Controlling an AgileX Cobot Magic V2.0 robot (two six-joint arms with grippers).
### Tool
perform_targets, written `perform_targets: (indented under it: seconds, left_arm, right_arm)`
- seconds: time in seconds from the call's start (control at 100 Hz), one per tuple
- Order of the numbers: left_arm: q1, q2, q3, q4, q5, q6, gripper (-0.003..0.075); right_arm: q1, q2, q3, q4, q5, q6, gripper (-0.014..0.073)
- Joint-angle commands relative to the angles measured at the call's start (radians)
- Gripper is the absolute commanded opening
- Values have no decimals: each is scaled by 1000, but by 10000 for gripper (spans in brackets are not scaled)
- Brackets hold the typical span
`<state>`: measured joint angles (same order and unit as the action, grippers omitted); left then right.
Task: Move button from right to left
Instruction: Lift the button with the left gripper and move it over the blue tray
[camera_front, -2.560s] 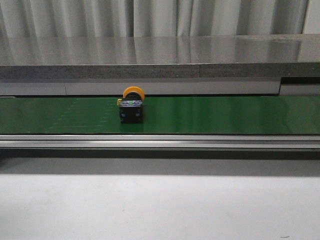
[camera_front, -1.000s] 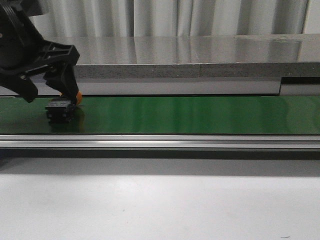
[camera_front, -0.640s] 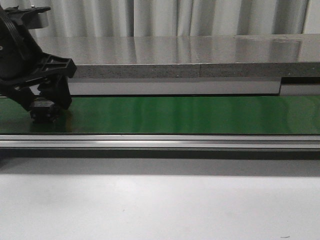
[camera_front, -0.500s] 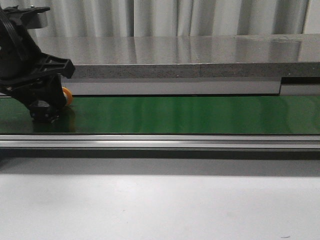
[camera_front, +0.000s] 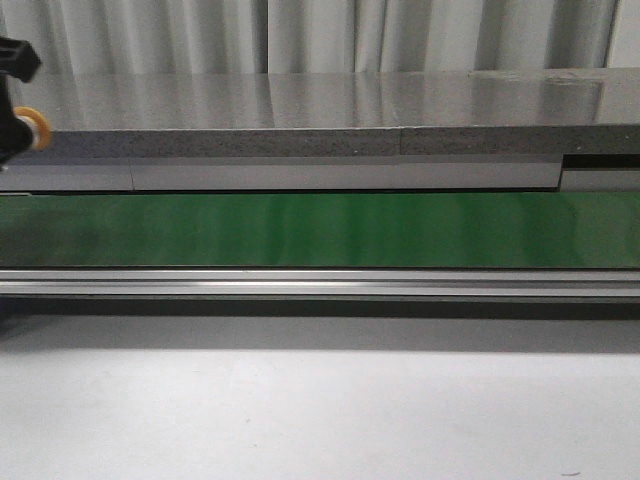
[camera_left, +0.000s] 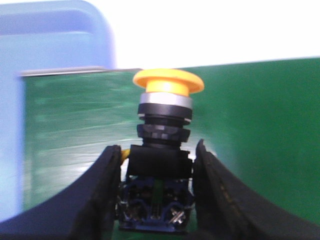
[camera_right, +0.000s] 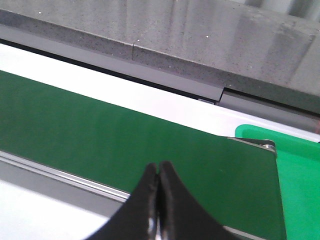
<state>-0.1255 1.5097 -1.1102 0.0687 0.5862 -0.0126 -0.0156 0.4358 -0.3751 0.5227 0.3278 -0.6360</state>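
Left gripper (camera_left: 156, 200) has its jaws closed on the black body of the button (camera_left: 161, 150), lifted above the green belt (camera_front: 320, 230) at the far left edge of the front view; right gripper (camera_right: 159, 200) jaws pressed together, empty. Risk: grip sits low on the boxy base, so a quick swing could tilt or slip it. Long axis runs base-to-cap, yellow cap pointing away from the wrist.
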Motion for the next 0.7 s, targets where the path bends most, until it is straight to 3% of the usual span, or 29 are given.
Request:
perform_targets:
  seconds: [0.0,0.31,0.69]
  left_arm:
    - [63,-63,-32,15,-26,-5,24]
    - [238,-36,-32,33,-38,-5,24]
    - [268,99,-32,208,-126,-5,24]
  right_arm:
    - [3,2,-25,21,-61,-8,-68]
    - [3,2,-25,21,-60,-8,-68]
    - [3,2,-25,21,-60,-8,-68]
